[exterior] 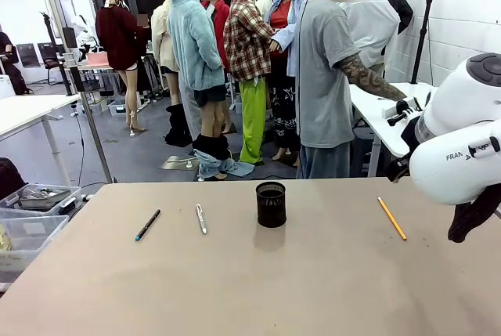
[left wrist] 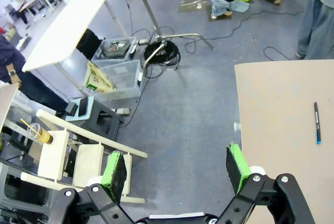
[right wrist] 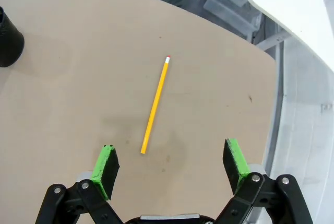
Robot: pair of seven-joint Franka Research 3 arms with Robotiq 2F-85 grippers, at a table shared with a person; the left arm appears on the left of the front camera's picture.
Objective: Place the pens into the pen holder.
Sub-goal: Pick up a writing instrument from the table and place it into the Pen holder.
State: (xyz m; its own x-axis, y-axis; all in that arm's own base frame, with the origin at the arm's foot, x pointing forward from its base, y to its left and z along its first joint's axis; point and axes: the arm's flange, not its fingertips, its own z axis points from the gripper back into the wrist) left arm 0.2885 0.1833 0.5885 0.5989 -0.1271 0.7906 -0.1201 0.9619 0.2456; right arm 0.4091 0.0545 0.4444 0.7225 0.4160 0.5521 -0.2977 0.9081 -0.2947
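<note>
Black mesh holder (exterior: 271, 204) stands upright mid-table (exterior: 235, 289), mouth up, inside too dark to tell contents. 3 pens lie flat on the table outside it: dark pen (exterior: 147, 225) well to its left, silver pen (exterior: 201, 218) between those 2, orange pen (exterior: 392, 218) well to its right. The right gripper (right wrist: 170, 161) is spread wide and empty, hanging over the orange pen's near end. The left gripper (left wrist: 176, 165) is spread wide too, empty, off the table's edge above the floor. 2 clear bins (left wrist: 117, 72) on the floor hold loose clutter.
</note>
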